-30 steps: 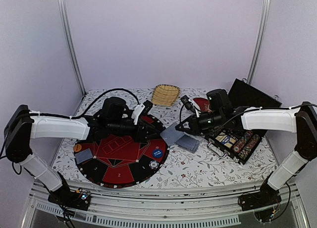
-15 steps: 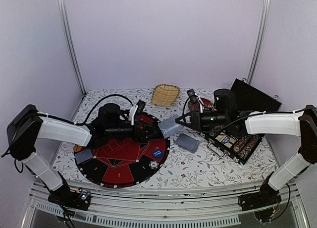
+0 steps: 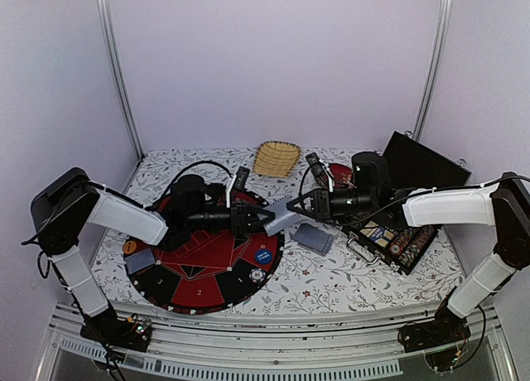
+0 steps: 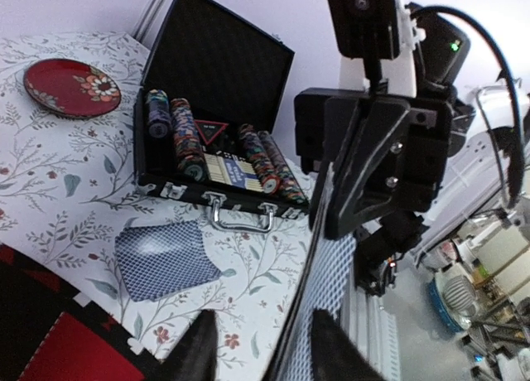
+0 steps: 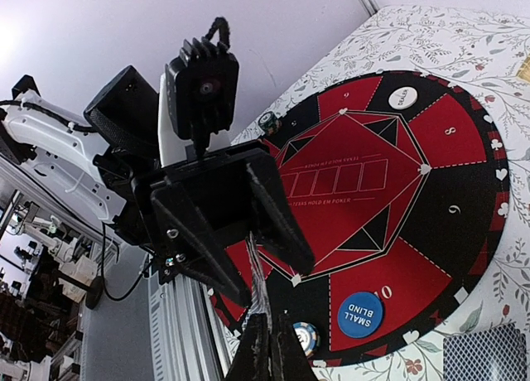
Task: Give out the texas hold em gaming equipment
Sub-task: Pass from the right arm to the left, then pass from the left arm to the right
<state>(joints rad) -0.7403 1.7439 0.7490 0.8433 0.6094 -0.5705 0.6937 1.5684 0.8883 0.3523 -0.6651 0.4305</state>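
My right gripper point(image 3: 293, 208) is shut on a blue-grey-backed playing card point(image 3: 282, 214) and holds it in the air over the right edge of the poker mat point(image 3: 199, 273). In the right wrist view its fingers point(image 5: 269, 352) pinch the card edge-on point(image 5: 265, 294). My left gripper point(image 3: 268, 218) is open, its two fingers point(image 4: 199, 348) standing either side of the card's free end point(image 4: 319, 282) without closing on it. A stack of cards point(image 3: 315, 238) lies on the cloth. On the mat are one card point(image 3: 139, 260), a blue small-blind button point(image 3: 262, 254) and a striped chip point(image 3: 257, 275).
An open black case point(image 3: 397, 236) with rows of chips stands at the right. A dark-red plate point(image 3: 335, 174) and a straw basket point(image 3: 277, 158) are at the back. An orange chip point(image 3: 130, 247) lies by the mat's left edge.
My left gripper has reached right until its open fingers straddle the card. The card was already in the air between my grippers and has hardly moved.
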